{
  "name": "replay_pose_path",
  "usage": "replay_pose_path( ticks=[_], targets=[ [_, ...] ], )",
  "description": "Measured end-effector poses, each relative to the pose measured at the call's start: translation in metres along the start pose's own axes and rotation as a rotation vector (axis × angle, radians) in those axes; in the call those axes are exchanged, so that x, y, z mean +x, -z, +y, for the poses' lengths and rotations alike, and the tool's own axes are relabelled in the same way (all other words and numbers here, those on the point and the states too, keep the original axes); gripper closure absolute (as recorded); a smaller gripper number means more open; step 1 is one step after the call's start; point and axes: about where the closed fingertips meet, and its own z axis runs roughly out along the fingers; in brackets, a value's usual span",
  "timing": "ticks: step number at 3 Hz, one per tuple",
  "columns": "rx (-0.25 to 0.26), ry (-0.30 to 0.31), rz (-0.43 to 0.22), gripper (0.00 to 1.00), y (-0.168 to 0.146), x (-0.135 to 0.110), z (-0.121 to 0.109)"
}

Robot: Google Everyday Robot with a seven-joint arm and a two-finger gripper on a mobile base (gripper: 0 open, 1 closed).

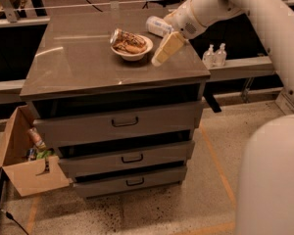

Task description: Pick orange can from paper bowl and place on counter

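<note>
The orange can [129,41] lies on its side in the paper bowl [133,56], its silver end pointing back left. The bowl stands on the counter [78,65], right of the middle towards the back. My gripper [165,49] hangs at the end of the white arm just right of the bowl, a little above the counter top and apart from the can. A clear plastic bottle [158,26] lies on the counter behind the gripper, partly hidden by the wrist.
Three drawers with dark handles [124,122] face me below the counter. An open cardboard box [20,166] with rubbish stands on the floor at the left. Two small bottles [214,55] stand on a ledge right of the counter. My white body [272,180] fills the lower right.
</note>
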Motion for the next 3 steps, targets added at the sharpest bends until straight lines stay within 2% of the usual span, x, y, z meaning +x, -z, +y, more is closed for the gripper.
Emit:
replay_pose_path(
  ticks=[1, 2, 3],
  targets=[
    [-0.023, -0.007, -0.026, 0.0, -0.029, -0.012, -0.023],
    [0.008, -0.012, -0.081, 0.0, -0.032, -0.036, -0.045],
    [0.074, -0.027, -0.116, 0.0, -0.028, -0.052, -0.067]
  ],
)
